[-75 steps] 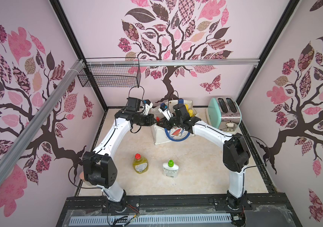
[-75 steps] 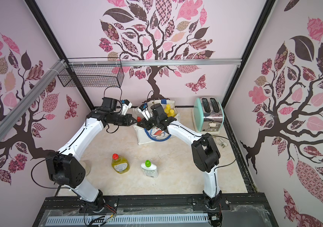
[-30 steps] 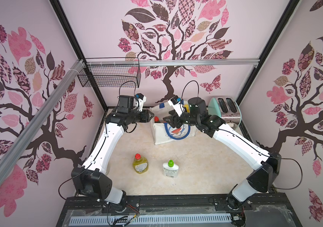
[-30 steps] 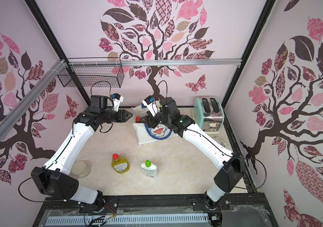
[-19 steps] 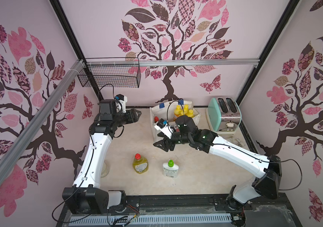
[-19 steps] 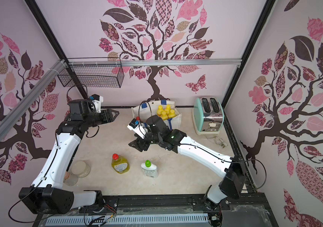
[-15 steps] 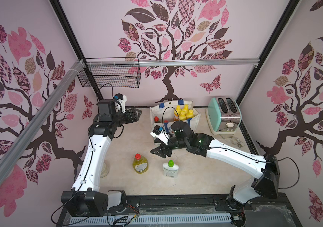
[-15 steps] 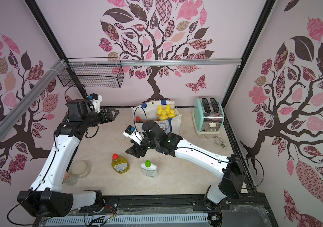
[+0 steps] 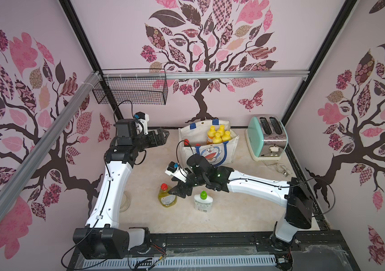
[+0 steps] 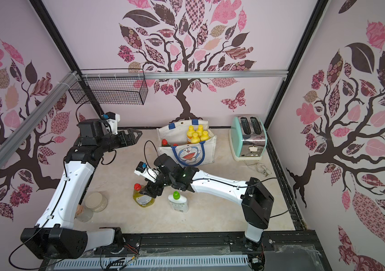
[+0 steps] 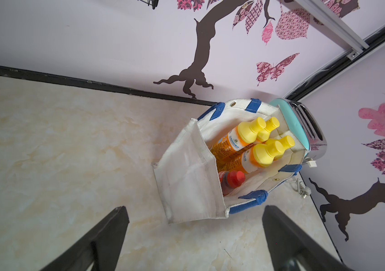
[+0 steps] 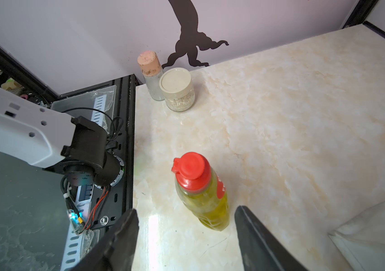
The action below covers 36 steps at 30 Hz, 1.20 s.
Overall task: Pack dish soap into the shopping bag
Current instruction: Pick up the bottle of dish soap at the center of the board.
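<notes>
Right gripper [image 9: 177,189] gone from bag [image 9: 212,154], now jaws apart before yellow bottle [image 12: 202,197]; left gripper [image 9: 161,137] backed off, wide apart, empty; white bottle [image 9: 203,201] waits

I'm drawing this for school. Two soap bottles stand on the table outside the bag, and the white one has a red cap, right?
Not quite: the white bottle has a green cap, as both top views show. The rest holds: it and the yellow-green bottle stand on the table outside the bag.
</notes>
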Available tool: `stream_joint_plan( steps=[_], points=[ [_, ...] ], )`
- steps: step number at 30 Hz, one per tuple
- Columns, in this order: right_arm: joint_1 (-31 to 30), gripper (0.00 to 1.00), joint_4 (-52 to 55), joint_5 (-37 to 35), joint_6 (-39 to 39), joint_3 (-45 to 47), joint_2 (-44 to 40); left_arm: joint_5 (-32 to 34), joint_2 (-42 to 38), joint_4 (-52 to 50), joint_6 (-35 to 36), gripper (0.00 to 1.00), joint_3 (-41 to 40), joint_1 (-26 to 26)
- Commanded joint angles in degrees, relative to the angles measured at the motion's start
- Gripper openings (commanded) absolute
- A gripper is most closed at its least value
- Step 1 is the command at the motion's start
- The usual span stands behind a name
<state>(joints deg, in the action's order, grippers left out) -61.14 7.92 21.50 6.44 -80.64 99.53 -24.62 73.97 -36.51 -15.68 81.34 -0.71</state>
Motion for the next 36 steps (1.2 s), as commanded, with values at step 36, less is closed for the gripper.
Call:
stream_joint_plan(
  steps=[36],
  points=[
    [-1.8, 0.61, -8.4, -2.7, -2.5, -5.2, 9.0, 0.4, 0.2, 0.3, 0.7, 0.98, -0.6, 0.9]
  ],
)
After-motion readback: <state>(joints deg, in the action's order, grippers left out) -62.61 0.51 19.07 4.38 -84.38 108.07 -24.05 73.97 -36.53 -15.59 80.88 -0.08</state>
